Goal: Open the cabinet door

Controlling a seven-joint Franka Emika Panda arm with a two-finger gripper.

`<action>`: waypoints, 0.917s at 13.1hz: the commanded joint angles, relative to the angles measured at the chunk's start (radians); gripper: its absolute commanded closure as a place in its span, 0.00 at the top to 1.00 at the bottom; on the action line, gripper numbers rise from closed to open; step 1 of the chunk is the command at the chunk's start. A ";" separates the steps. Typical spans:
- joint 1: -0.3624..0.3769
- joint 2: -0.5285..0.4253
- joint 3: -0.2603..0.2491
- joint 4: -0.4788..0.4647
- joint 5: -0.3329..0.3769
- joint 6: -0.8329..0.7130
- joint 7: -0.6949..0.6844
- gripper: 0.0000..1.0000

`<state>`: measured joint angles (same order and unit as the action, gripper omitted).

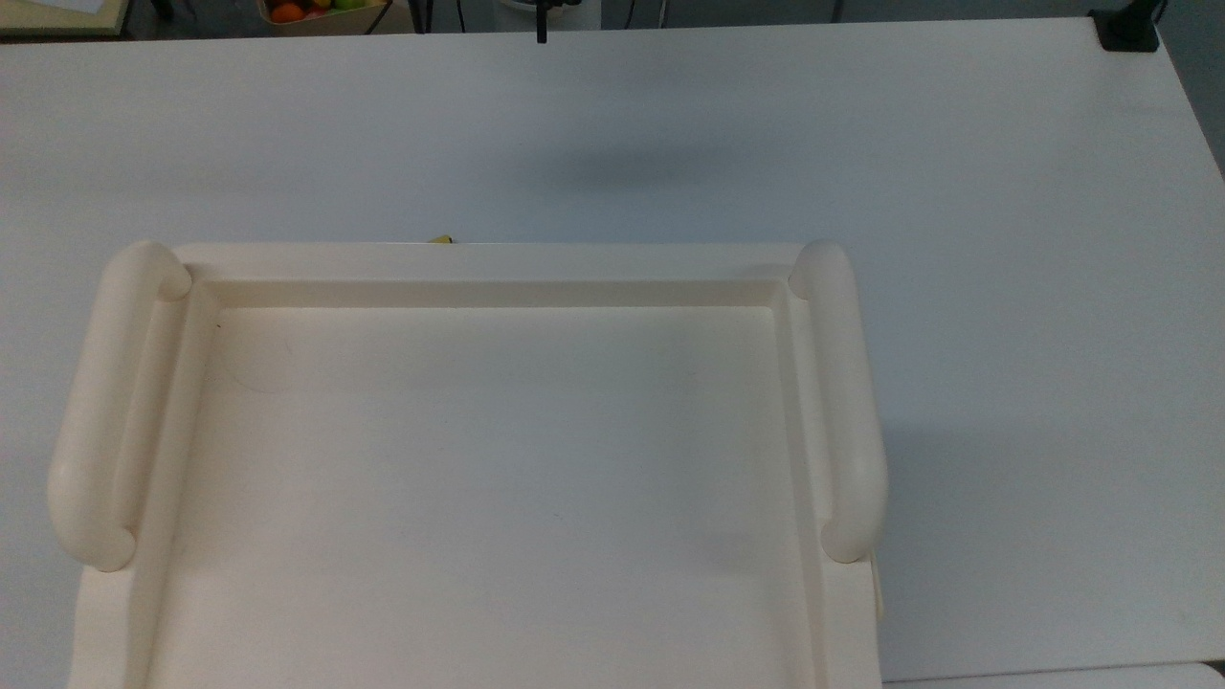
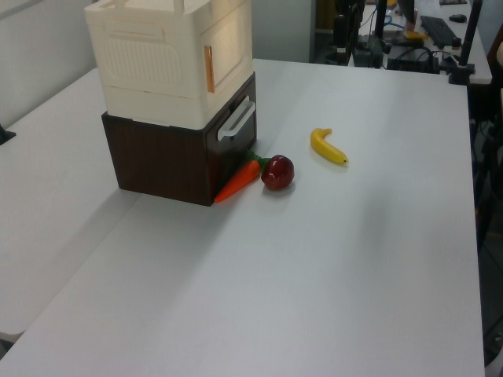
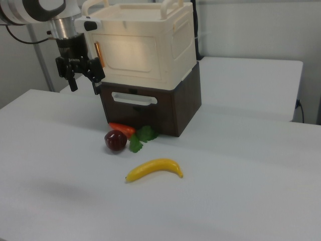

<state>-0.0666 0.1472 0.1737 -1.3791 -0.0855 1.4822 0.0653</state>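
You are working on a wide white table [image 3: 241, 181], and at its far edge in the left view there is a desk crowded with cables and equipment. The cream-white cabinet [image 3: 145, 45] stands on a dark brown drawer unit [image 3: 160, 108] with a white handle [image 3: 133, 99]. From the top view you look straight down into the cabinet's recessed top [image 1: 478, 478], with a rounded rail on each side.

The cabinet door [image 3: 131, 52] is the front panel that faces the right view's camera. It lies flat against the cabinet, closed, and has a thin orange strip [image 3: 100, 54] along its left edge in the right view.

The gripper [image 3: 83, 80] hangs well out in front of the cabinet, far from the strip and the front left corner; it only lines up beside this left edge in the right view. Its two black fingers [image 3: 71, 79] point down and stand apart, with nothing between them.

In front of the drawer unit you see a carrot [image 3: 122, 129] with green leaves and a dark red apple [image 3: 116, 140] touching it. A banana [image 3: 154, 169] lies nearer to the right view's camera, apart from them.
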 commanded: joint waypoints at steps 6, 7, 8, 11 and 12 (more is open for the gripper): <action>0.004 -0.015 -0.002 -0.015 0.006 -0.025 0.021 1.00; 0.004 -0.015 -0.002 -0.014 0.006 -0.025 0.021 1.00; 0.004 -0.014 -0.002 -0.015 0.006 -0.025 0.019 1.00; 0.005 -0.014 -0.002 -0.014 0.006 -0.037 0.018 1.00; 0.005 -0.014 -0.002 -0.014 0.004 -0.043 0.018 1.00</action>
<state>-0.0662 0.1473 0.1737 -1.3795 -0.0855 1.4765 0.0668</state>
